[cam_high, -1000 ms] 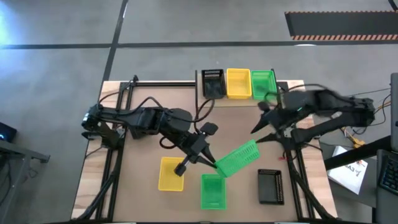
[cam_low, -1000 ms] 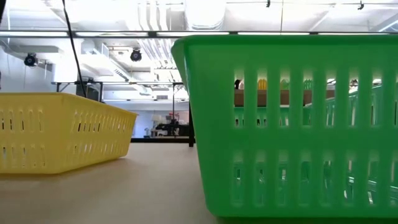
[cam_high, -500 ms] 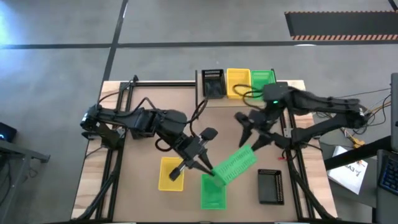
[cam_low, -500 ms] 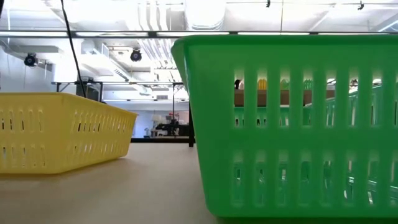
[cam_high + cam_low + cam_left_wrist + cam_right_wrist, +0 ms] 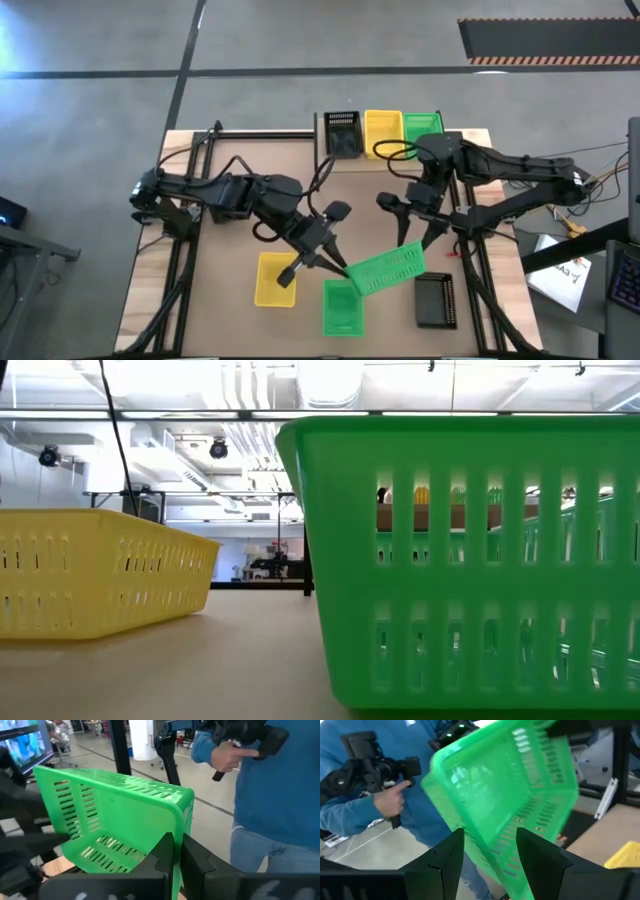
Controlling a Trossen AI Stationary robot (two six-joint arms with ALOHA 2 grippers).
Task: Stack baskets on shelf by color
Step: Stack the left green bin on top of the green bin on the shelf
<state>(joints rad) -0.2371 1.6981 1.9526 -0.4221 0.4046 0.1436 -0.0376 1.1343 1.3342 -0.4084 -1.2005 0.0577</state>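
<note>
Left gripper (image 5: 335, 264) clamped shut on the near-left wall of a lifted green basket (image 5: 388, 271), held tilted on its side above the front middle of the table (image 5: 230, 200). Seen again from the left wrist, fingers (image 5: 162, 855) pinched on that rim with the green basket (image 5: 115, 815) opening sideways. Right gripper (image 5: 413, 218) part open, just beside the far-right end of the same basket, hanging slightly above and beyond it, not touching as far as could be told. From the right wrist, right gripper (image 5: 490, 845) pointed straight at the green basket (image 5: 510, 795), fingers (image 5: 452, 855) straddling one end with a gap on either side. Long axis of the basket ran from the left gripper up and rightward toward the right gripper, so each arm sat at one short end; looked like a handover in the making, with the right arm nearer the shelf (image 5: 465, 138) at the back edge. On that shelf, a black basket (image 5: 342, 134), yellow basket (image 5: 382, 132) and green basket (image 5: 422, 128) side by side. On the table near the front, a loose yellow basket (image 5: 273, 279), another green basket (image 5: 340, 308) and a black basket (image 5: 434, 300). In front of the table, a person (image 5: 280, 785) in blue holding a dark handset.
</note>
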